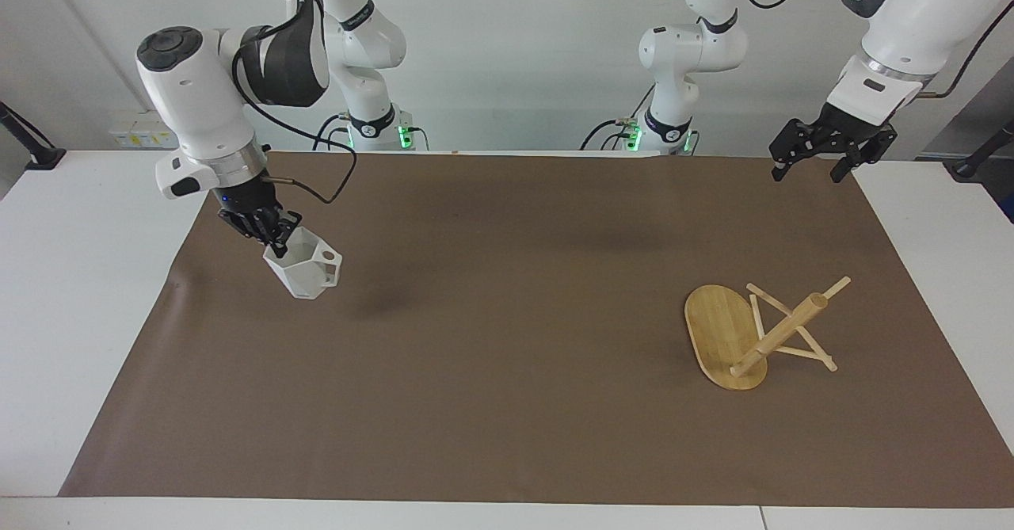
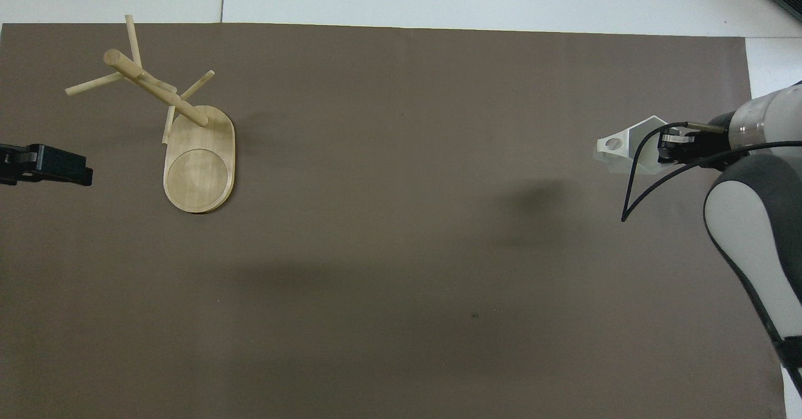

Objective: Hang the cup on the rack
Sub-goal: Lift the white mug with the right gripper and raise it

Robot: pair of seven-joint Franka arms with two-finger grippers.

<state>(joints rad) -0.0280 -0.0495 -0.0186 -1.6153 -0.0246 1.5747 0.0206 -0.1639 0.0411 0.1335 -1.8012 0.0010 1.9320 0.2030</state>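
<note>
The white faceted cup (image 1: 305,272) hangs tilted in my right gripper (image 1: 277,235), which is shut on its rim and holds it above the brown mat at the right arm's end. Its handle with the round hole points toward the table's middle. Cup (image 2: 626,150) and right gripper (image 2: 671,150) also show in the overhead view. The bamboo rack (image 1: 752,332) stands on the mat at the left arm's end, its post slanting toward that end; it also shows in the overhead view (image 2: 188,131). My left gripper (image 1: 814,167) waits open in the air over the mat's corner, also seen from overhead (image 2: 56,167).
The brown mat (image 1: 515,371) covers most of the white table (image 1: 79,276). The cup's shadow (image 1: 380,304) lies on the mat beside the cup. A black clamp stands at each end of the table.
</note>
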